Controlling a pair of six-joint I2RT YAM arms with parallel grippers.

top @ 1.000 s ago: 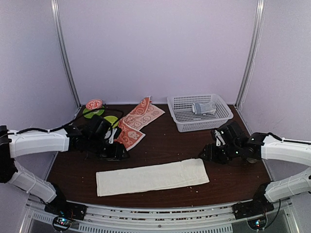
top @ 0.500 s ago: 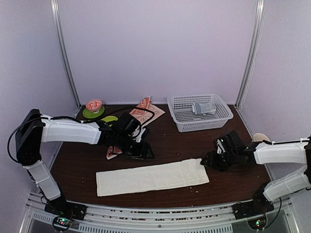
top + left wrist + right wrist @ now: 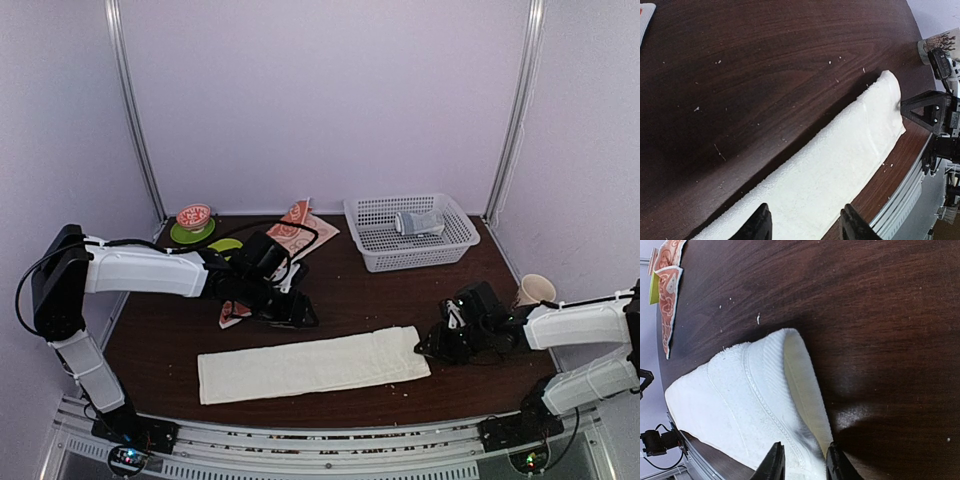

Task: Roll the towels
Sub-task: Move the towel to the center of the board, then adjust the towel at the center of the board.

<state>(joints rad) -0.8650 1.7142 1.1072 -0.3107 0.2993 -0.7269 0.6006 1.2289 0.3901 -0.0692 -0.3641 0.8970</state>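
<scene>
Right hand (image 3: 803, 466) sits at the right end of the cream-white towel (image 3: 735, 390), its fingers narrowly apart astride the raised end hem. Cannot tell whether they bite the cloth yet. The towel lies unrolled, a long folded strip along the near side of the counter (image 3: 360, 290). Left hand (image 3: 805, 229) hovers by the strip's far edge, fingers spread, holding nothing.

Judgement: the step in hand is starting the roll from the right end. Take every layer of the end, turn it tightly onto itself, and keep the first turn square to the long edges. The left hand could pin the strip against sliding.

Around:
- The orange-red towel (image 3: 290, 230) lies crumpled at the back, partly under the left arm.
- A white basket (image 3: 410, 260) at the far right holds a grey-blue bundle (image 3: 420, 222).
- A paper cup (image 3: 533, 290) stands close by the right arm and might get knocked.
</scene>
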